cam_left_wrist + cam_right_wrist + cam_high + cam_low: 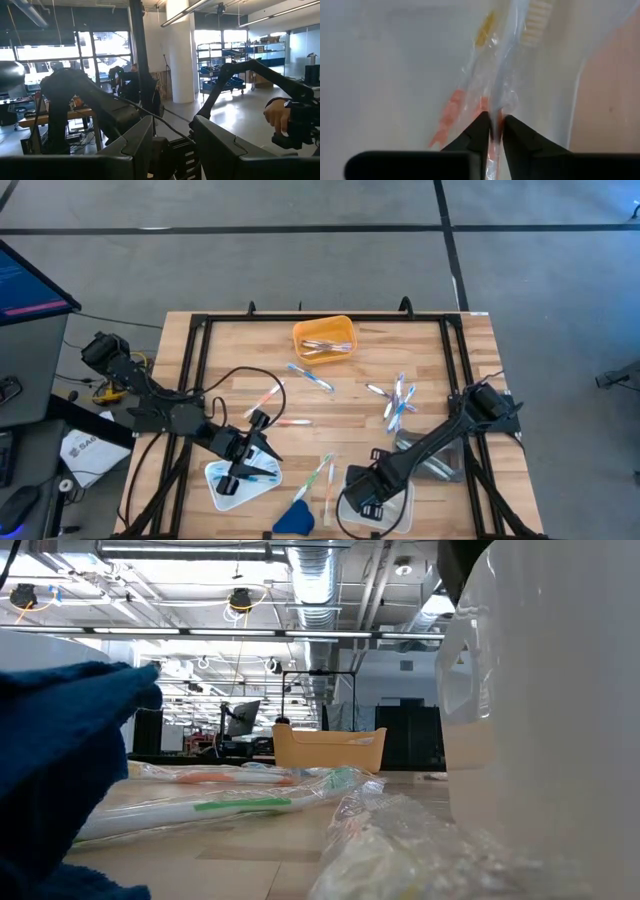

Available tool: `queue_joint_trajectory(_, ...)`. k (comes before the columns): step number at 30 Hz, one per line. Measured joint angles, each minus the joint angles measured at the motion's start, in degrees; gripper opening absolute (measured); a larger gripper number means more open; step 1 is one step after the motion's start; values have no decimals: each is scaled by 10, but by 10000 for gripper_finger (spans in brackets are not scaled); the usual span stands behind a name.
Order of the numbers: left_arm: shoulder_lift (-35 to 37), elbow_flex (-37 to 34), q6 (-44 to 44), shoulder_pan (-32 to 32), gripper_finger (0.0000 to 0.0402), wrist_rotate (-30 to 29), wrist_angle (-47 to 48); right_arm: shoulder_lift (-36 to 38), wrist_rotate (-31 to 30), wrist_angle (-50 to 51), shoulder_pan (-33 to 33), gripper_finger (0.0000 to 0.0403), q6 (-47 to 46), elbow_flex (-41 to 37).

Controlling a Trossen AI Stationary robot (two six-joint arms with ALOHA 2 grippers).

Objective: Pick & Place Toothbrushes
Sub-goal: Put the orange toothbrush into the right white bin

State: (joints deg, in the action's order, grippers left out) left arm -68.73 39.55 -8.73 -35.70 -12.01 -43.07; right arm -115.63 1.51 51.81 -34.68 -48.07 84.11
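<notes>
Two clear-wrapped toothbrushes with orange-pink handles lie over the floor of a white tray near the table's front, right of centre. My right gripper points down into that tray, slightly open over one of them. My left gripper hangs open and empty above another white tray, which holds a blue toothbrush. More toothbrushes lie loose on the wood, and some sit in an orange tray at the far side. My right gripper is opening over the wrapped toothbrush with the white head, at the orange part of the handle. The fingers come from above, pointing down, one on each long side. The toothbrush runs level along the tray floor; whether it rests there I cannot tell.
A dark-blue wedge sits at the table's near edge between the two white trays and fills the low view's left. Wrapped toothbrushes lie beside it. A black frame rims the table. A person's hand shows in the room beyond.
</notes>
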Motion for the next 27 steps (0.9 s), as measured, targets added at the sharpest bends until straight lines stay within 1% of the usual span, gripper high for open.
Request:
queue_joint_trajectory(3,0,0,0,0,136,0,0,0,2,-14,0,59,3,0)
queue_joint_trajectory(8,0,0,0,0,136,0,1,0,2,-21,-1,73,4,2)
queue_joint_trajectory(15,0,0,0,1,136,0,2,0,4,-7,-2,103,4,32)
queue_joint_trajectory(19,0,0,0,1,136,0,2,0,4,7,-1,137,5,48)
queue_joint_trajectory(27,0,0,0,1,136,0,2,0,4,23,-1,229,5,55)
